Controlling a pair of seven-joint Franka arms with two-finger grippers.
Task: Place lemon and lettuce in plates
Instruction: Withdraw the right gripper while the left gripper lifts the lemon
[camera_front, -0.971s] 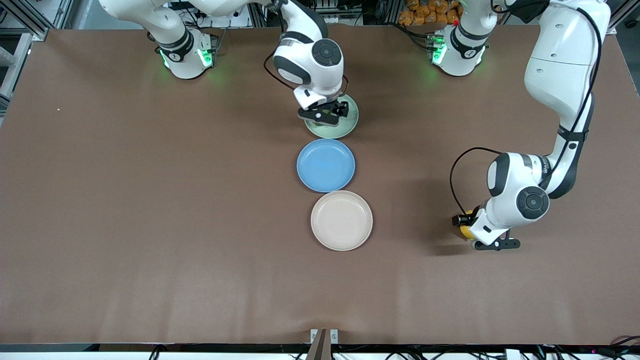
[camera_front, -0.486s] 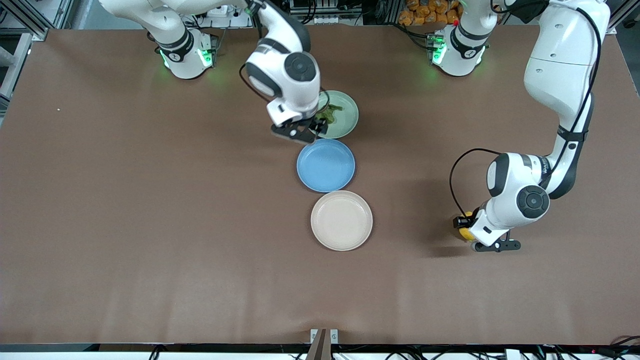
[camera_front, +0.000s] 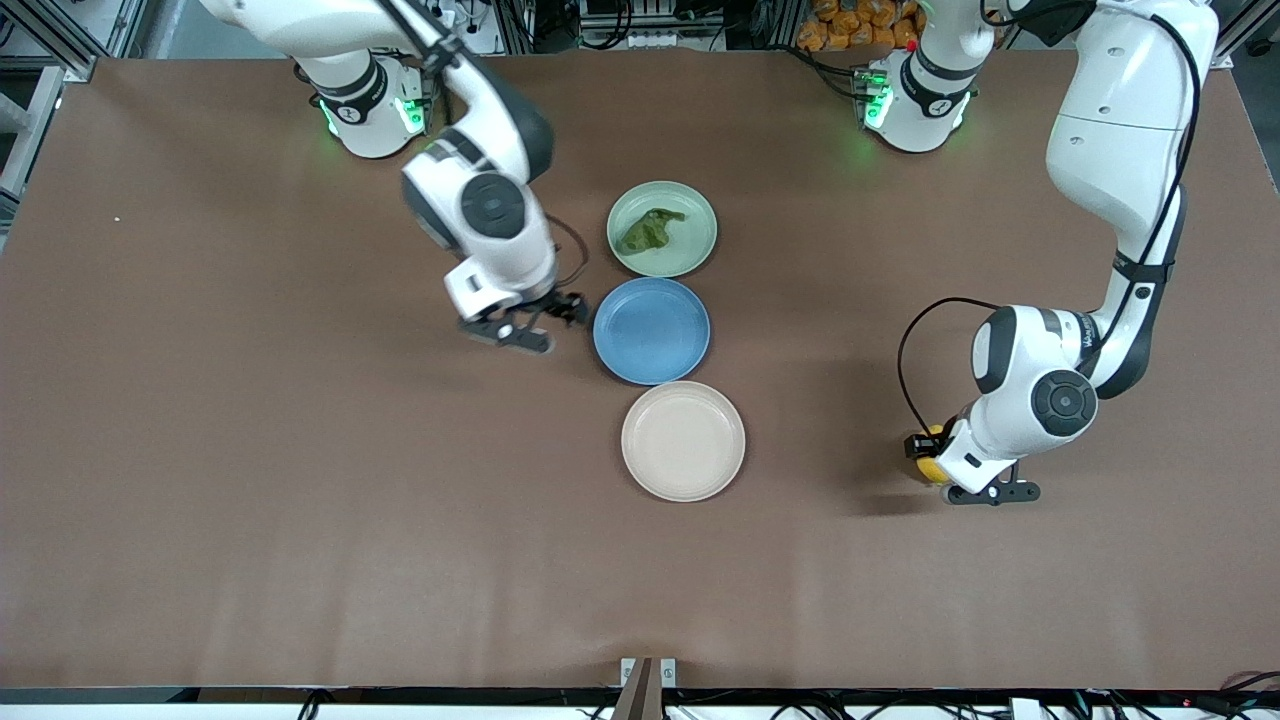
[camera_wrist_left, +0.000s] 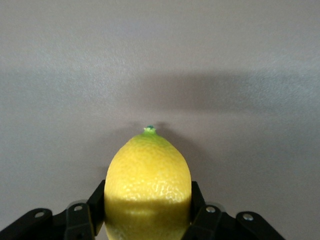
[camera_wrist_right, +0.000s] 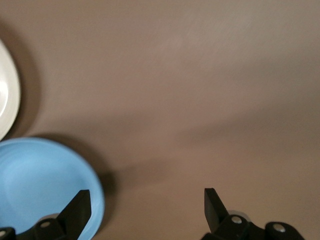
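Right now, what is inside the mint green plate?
The lettuce lies alone in the green plate, toward its side nearer the right arm's end. Whatever plate surface sits under the leaf is covered. The lemon is not there; the left gripper holds it.

The front view looks steeply down from high across the brown table (camera_front: 250, 500), bases at twelve o'clock. The left wrist view sits close on the yellow lemon (camera_wrist_left: 148, 185). The right wrist view shares the round blue plate (camera_wrist_right: 40, 180) (camera_front: 651, 330).
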